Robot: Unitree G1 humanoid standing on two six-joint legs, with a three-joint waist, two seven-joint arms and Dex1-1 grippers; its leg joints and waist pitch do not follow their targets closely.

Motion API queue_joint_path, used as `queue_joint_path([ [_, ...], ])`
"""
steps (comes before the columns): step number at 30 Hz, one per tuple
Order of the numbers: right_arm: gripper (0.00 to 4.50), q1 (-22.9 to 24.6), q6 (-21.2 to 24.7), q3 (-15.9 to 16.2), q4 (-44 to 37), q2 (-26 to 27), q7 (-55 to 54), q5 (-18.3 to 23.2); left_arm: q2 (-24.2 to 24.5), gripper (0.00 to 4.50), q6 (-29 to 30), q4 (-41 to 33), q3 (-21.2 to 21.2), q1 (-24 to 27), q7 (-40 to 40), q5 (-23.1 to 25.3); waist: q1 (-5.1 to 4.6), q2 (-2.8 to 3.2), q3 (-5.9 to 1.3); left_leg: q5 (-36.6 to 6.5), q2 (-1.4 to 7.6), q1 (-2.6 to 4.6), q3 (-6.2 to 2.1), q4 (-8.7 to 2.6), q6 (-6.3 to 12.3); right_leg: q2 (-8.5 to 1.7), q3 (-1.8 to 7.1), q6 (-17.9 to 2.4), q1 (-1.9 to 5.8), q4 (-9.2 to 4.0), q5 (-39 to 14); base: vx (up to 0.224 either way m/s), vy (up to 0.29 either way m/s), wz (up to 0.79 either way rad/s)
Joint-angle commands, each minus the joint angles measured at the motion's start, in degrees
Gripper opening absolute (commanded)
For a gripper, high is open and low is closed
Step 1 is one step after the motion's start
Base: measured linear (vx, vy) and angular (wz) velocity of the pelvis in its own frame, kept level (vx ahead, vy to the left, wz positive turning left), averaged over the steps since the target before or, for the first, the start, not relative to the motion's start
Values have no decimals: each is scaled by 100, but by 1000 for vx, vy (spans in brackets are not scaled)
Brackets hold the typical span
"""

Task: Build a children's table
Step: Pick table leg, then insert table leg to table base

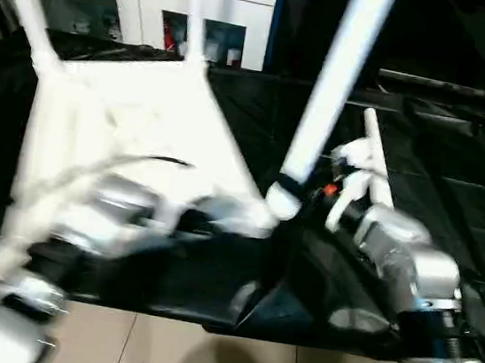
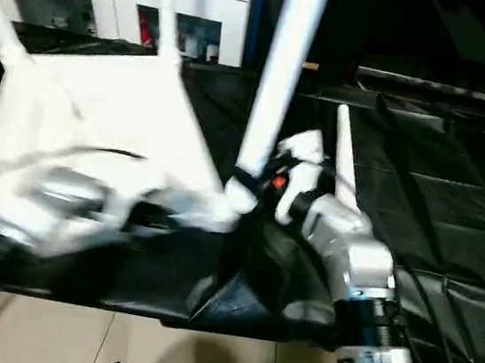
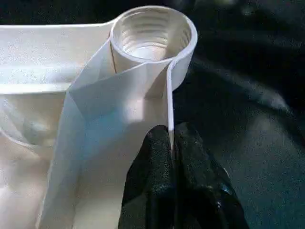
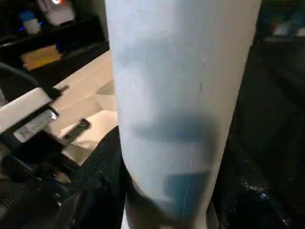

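The white tabletop lies underside up on the black-covered desk, two legs already standing at its far corners. The left gripper is clenched on the thin rim wall just beside an empty threaded corner socket. The right gripper grasps another leg near its lower end, tilted above that near corner.

White tube leg upright between the right tool's dark fingers
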Motion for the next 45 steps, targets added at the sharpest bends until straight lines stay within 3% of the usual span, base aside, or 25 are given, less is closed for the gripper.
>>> queue_joint_path([
  [1, 191, -118, -72, -23, 34, 6, 17, -51, -182, 0, -5, -160, -40, -135, 98, -25, -18, 34, -469, -1355, 105, 134, -17, -378, -157, -368, 253, -1182, 289, -452, -572, 0, 0, 0],
  [5, 191, -246, -316, 126, 356, -39, 103, -267, -178, 0, 55, -133, -85, -150, 218, 156, -43, 61, -455, -1636, 110, 151, -40, -404, -255, -375, 251, -1013, 270, -506, -1137, 0, 0, 0],
  [11, 191, -329, -418, 218, 645, -126, 228, -359, -58, 0, 41, -224, 0, -98, 150, 157, -51, 38, -474, -1493, 103, 137, -37, -389, -194, -361, 245, -1093, 284, -476, -825, 0, 0, 0],
  [25, 191, -689, -1004, 223, 1900, -18, 405, -632, 52, 0, -44, -544, 80, 105, -97, 17, -68, 37, -467, -1500, 110, 142, -21, -382, -138, -370, 244, -1208, 267, -472, -824, 0, 0, 0],
  [36, 191, -897, -867, 493, 2410, -39, 1138, -664, 43, 0, 3, -530, 140, 105, -109, 45, -67, 36, -460, -1525, 115, 139, -23, -391, -91, -359, 237, -1243, 272, -468, -827, 0, 0, 0],
  [45, 191, -1000, -1093, 417, 2723, 26, 1096, -777, 82, 0, 44, -613, 129, 121, -187, 38, -63, 53, -465, -1581, 119, 142, -28, -396, -115, -368, 237, -1262, 263, -471, -872, 0, 0, 0],
])
